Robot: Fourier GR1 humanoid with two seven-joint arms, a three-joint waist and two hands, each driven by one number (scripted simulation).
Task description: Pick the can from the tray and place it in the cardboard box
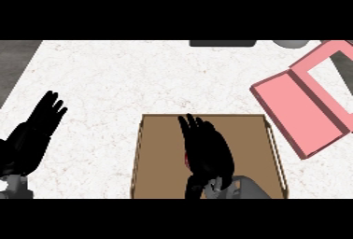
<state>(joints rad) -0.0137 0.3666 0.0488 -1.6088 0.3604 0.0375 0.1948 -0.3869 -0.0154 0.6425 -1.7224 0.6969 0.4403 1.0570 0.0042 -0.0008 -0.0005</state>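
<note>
the right hand [207,151] hung over the tray [155,158], hiding something red; grip unclear. left hand [34,133] rested open.

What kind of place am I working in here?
Probably a kitchen counter: a white speckled stone-like countertop carries a brown tray and a pink box. The right hand is over the tray.

**Black hands, brown tray, pink box**

White counter [138,74] here, faintly veined with beige marbling. Brown tray, paler tan rim. Pink box [303,116], darker pink walls. Both hands black, left hand [34,130] and right hand [207,149], with a sliver of red beside the right one. Grey forearms below.
</note>
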